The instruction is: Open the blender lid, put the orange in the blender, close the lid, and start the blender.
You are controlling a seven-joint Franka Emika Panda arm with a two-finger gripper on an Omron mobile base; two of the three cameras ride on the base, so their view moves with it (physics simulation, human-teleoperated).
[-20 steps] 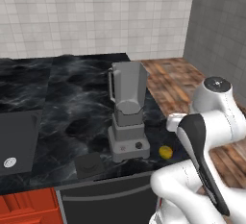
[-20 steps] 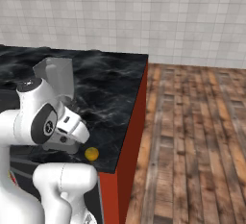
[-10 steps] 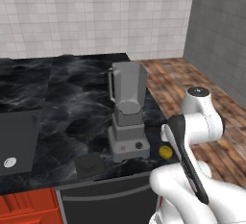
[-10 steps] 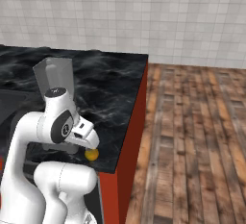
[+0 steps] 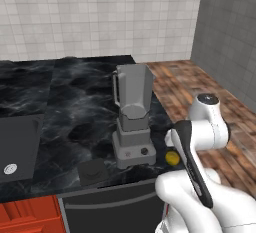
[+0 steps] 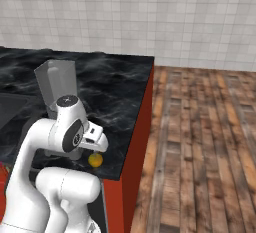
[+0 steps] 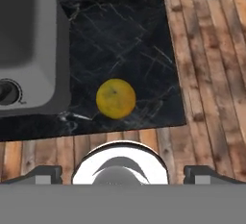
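On the black marble counter [image 5: 75,107], the orange [image 7: 116,98] lies at four o'clock of the blender [image 5: 133,117]. The blender lid [image 5: 94,171] sits at seven o'clock. The gripper [image 7: 123,172] hovers above the orange, fingers spread wide.

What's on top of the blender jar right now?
Nothing: the blender jar's rim is open. The blender lid lies on the counter by the base. The jar's inside is empty.

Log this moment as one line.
lid: off, on counter | orange: on counter beside blender | jaws: open, empty, above orange
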